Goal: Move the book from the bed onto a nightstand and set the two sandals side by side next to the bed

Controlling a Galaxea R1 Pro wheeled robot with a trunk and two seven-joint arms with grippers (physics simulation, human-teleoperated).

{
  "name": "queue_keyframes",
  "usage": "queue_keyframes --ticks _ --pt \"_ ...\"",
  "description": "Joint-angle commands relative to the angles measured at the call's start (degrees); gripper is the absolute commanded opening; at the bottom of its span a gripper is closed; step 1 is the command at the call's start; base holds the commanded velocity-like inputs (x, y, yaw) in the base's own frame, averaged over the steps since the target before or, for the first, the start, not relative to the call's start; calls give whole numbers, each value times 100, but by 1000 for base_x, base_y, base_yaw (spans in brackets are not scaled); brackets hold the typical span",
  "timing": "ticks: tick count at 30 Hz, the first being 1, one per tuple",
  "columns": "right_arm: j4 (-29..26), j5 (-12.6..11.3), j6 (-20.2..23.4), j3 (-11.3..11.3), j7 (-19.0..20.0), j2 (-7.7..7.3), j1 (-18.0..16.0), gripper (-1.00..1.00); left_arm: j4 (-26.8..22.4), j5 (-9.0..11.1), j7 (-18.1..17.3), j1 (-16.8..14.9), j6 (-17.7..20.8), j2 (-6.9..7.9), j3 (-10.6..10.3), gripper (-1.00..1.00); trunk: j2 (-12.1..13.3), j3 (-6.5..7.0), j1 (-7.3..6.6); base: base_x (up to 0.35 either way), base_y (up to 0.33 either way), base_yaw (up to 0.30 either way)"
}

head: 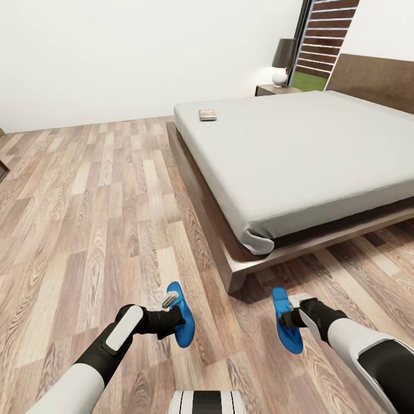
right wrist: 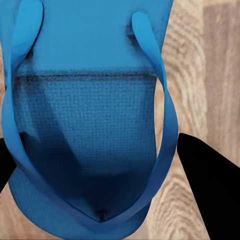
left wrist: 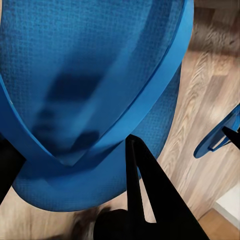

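Low over the wood floor, just off the bed's near corner, each of my grippers holds one bright blue sandal. The left gripper (head: 174, 306) is shut on one sandal (head: 185, 329), whose sole (left wrist: 75, 60) sits between the dark fingers (left wrist: 147, 195). Shut on the other sandal (head: 286, 329) is my right gripper (head: 289, 313), its fingers (right wrist: 210, 190) flanking the sole and straps (right wrist: 95, 50). That second sandal (left wrist: 220, 135) also appears in the left wrist view. The book (head: 207, 115) lies near the far left edge of the bed (head: 299, 149). A nightstand (head: 270, 89) stands beyond the bed.
A lamp with a dark shade (head: 283, 60) sits on the nightstand beside a tall window. The bed's dark wooden frame (head: 230, 264) juts out close ahead of my grippers. Wood-plank floor (head: 86, 201) stretches to the left up to the white wall.
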Motion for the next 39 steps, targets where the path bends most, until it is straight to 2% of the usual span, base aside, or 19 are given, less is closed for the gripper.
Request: queue_keyframes --ticks 1,4,8,14,16,39 --pt "-11 -49 28 51 33 -7 -1 -100 -11 55 62 0 2 6 -20 -100 -2 -4 -1 0 0 0" --pt "-12 -42 30 81 55 -7 -1 -100 -23 56 62 -2 3 8 -13 -100 -2 -4 -1 0 0 0" --pt "-17 -38 70 110 68 -4 -1 -100 -71 57 9 -4 8 24 5 -100 -7 -93 9 0 0 0" --pt "-30 -37 78 108 61 -1 -1 -100 -109 0 -739 1 5 111 13 -100 -15 -226 25 0 0 0" --pt "-44 -37 76 105 39 -2 -1 -100 -110 -5 -831 0 3 137 10 -100 -18 -270 30 0 0 0" --pt "-378 -44 208 94 -228 -3 -65 -100 -119 -16 -950 1 6 174 7 -100 -48 -780 89 0 0 0"
